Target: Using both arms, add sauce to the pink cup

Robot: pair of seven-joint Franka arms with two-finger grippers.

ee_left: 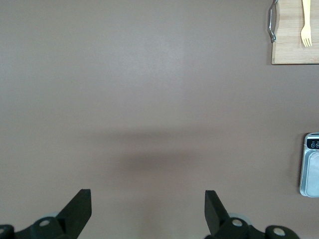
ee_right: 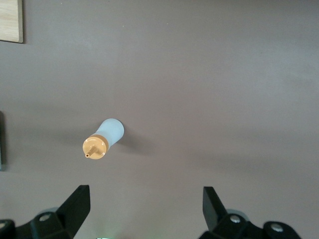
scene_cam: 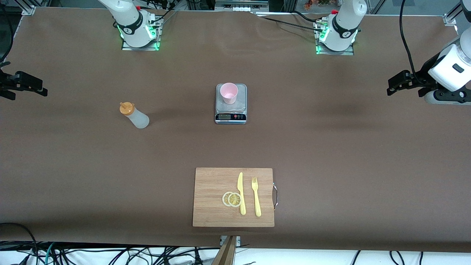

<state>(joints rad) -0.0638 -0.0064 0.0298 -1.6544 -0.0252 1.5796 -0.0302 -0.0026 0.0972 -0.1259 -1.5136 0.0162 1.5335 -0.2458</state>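
We see the pink cup (scene_cam: 229,92) on a scale (scene_cam: 230,117) mid-bench, and the sauce bottle (scene_cam: 134,115) upright toward the right arm's end. The right gripper (ee_right: 144,211) hangs over the bench beside the bottle, jaws open; the left gripper (ee_left: 147,214) hangs over bare bench (ee_left: 149,99), jaws open.

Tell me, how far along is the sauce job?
The sauce bottle stands alone toward the right arm's end. The pink cup sits on the scale; any sauce inside can't be seen. Both the left gripper and right gripper hang open, holding nothing. That suits either start or finish.
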